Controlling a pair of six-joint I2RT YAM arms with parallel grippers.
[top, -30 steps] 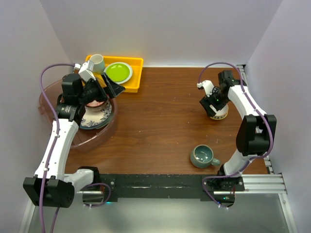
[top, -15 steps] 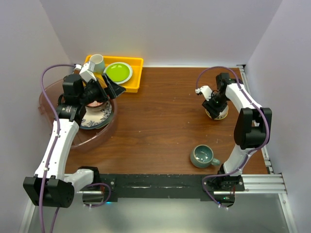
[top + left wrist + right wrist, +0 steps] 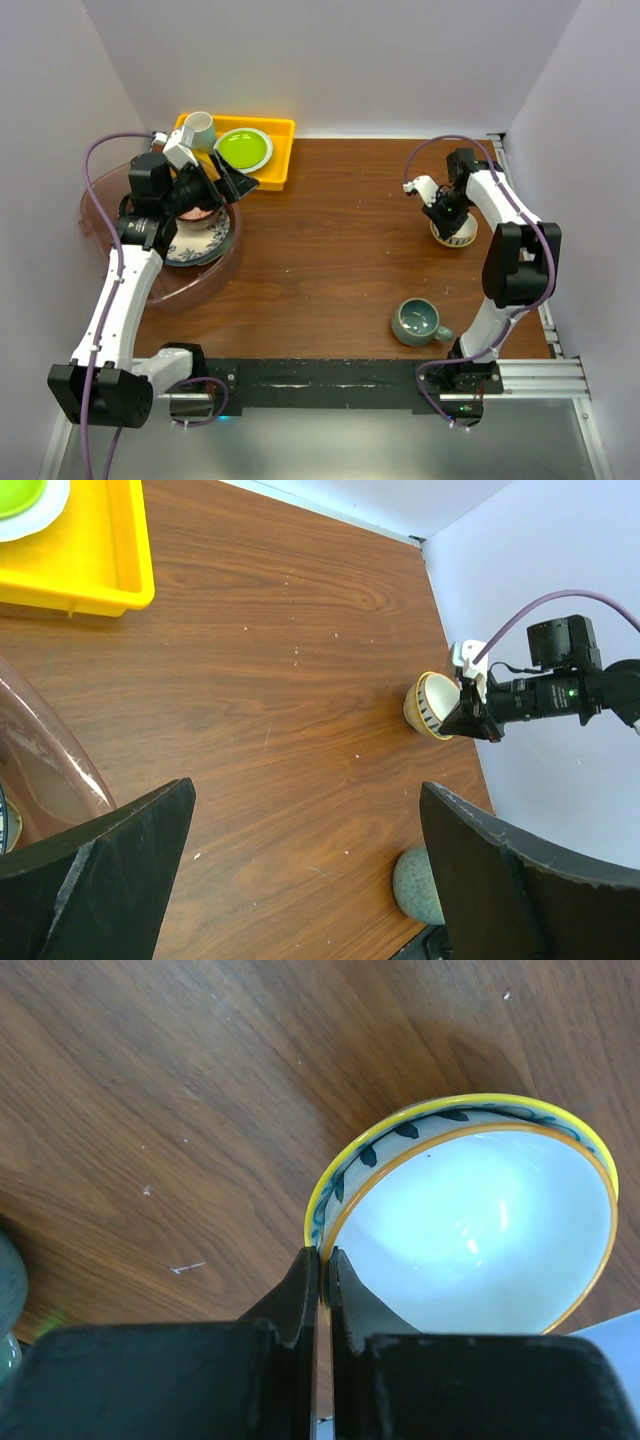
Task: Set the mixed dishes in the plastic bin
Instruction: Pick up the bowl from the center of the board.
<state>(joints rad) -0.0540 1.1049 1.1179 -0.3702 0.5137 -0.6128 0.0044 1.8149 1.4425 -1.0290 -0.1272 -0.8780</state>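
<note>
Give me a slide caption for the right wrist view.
Right tool pinching the rim of a yellow-edged bowl on the wooden table.

Bright even light; soft shadows; sharp.

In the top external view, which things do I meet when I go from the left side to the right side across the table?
plastic bin → lime-green plate in the yellow tray → teal mug → cream bowl with the yellow rim
</note>
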